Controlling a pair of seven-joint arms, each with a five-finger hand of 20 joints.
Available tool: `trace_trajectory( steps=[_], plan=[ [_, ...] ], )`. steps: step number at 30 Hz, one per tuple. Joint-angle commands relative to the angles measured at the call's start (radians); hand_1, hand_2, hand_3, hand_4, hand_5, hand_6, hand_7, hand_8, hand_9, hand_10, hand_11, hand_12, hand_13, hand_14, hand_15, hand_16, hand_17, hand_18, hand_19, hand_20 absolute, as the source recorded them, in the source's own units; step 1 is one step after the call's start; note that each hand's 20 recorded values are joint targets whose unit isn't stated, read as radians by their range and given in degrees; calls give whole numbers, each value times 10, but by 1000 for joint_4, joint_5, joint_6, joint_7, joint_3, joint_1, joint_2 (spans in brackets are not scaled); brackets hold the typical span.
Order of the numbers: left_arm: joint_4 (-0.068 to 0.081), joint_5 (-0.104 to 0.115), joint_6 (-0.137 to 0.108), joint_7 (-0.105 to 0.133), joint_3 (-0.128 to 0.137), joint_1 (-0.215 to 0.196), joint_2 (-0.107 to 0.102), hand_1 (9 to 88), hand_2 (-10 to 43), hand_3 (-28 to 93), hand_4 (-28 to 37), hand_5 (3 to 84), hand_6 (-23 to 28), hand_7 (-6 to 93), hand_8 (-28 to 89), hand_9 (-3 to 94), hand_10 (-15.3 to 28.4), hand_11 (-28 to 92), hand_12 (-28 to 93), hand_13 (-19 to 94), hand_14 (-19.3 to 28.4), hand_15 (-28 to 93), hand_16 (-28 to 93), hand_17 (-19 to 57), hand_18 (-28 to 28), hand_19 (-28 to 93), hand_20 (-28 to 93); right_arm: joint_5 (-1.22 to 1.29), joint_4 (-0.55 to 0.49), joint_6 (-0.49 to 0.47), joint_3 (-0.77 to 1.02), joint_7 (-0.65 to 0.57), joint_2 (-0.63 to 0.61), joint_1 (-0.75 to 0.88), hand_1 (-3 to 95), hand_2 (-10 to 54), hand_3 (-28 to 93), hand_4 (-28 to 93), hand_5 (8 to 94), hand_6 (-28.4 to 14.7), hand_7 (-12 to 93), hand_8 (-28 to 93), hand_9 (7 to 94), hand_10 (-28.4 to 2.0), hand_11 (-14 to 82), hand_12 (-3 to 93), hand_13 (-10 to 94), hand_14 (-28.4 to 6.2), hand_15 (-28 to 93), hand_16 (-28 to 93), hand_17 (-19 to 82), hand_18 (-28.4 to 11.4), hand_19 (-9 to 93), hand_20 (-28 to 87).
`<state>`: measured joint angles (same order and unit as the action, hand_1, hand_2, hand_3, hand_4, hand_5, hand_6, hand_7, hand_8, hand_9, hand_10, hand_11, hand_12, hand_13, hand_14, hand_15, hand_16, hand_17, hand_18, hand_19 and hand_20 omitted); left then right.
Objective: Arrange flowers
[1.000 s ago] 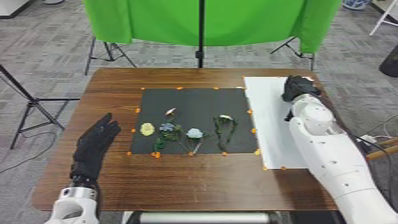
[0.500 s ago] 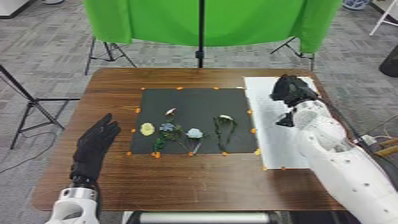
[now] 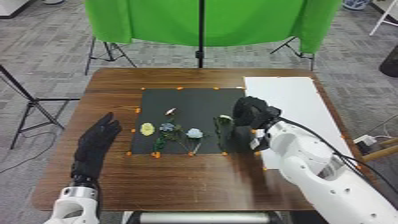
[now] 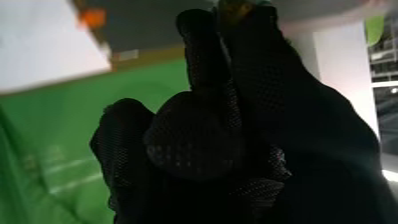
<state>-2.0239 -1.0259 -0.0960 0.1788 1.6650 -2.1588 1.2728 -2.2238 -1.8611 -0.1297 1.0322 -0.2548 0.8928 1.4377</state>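
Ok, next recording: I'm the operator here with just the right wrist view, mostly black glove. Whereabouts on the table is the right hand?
Observer: In the head view, the right hand is at the right edge of the dark sheet, close beside a white flower.
Operator: Ok, and which flower is farthest over to the left on that sheet?
Observer: The pale yellow flower, near the sheet's left edge.
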Motion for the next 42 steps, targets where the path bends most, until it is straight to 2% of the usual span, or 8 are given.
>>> trace_trajectory(
  steps=[1,13,17,27,30,35,37,42],
  plan=[
    [6,-5,16,-8,-4,-13,4,255,-84,662,-182,387,25,71,-58,395,102,94,140,319,139,89,43,57,138,14,189,-4,17,6,20,-5,13,60,630,-95,550,-162,758,8,245,64,885,-114,47,344,882,-24,655,329,664,-112,932,604],
    [5,-7,23,-20,-4,-14,2,256,-79,659,-184,387,25,71,-57,395,101,92,142,318,139,89,44,55,138,14,188,132,-31,105,85,-28,18,107,629,-95,550,-163,760,8,253,59,889,-112,54,344,883,-24,659,324,663,-113,932,606],
    [5,-7,24,-22,-4,-13,0,257,-79,658,-184,387,25,71,-57,395,101,92,142,318,139,89,44,55,138,14,188,23,-8,150,82,-7,23,105,629,-95,550,-163,761,7,254,59,891,-113,58,346,884,-24,662,324,665,-111,932,608],
    [9,-6,27,-13,-5,-8,2,256,-80,660,-183,387,25,70,-57,395,101,93,143,317,138,88,44,54,137,14,188,30,14,56,85,-20,25,106,615,-95,558,-159,730,11,261,56,864,-115,52,346,872,-26,663,327,653,-115,932,614],
    [8,-4,22,-10,-3,-11,2,255,-81,662,-181,386,25,69,-57,395,101,92,143,316,138,88,44,54,137,14,188,38,8,45,86,-13,26,103,590,-95,543,-146,707,6,259,49,822,-122,94,304,865,-29,665,326,648,-116,932,611],
    [13,-6,29,-8,-5,-3,2,253,-86,665,-180,384,25,69,-56,394,101,91,143,315,138,87,44,54,138,13,187,46,-4,16,93,-7,26,94,501,-95,581,-155,670,1,222,31,767,-139,172,202,855,-34,667,322,638,-120,932,610],
    [13,-7,31,-4,-5,-5,3,250,-90,668,-180,381,24,67,-56,394,101,91,143,316,139,88,44,53,139,13,187,60,-10,-3,101,-7,25,96,439,-95,633,-182,649,2,210,-84,748,-142,173,195,850,-34,666,323,634,-120,932,609],
    [12,-8,33,-5,-3,-8,4,251,-92,669,-183,377,22,66,-55,393,101,89,143,315,139,87,44,53,139,13,187,60,-25,-24,124,-14,24,107,387,-95,608,-196,619,-11,186,-102,725,-152,165,194,849,-37,659,320,632,-120,932,601]
  ],
)
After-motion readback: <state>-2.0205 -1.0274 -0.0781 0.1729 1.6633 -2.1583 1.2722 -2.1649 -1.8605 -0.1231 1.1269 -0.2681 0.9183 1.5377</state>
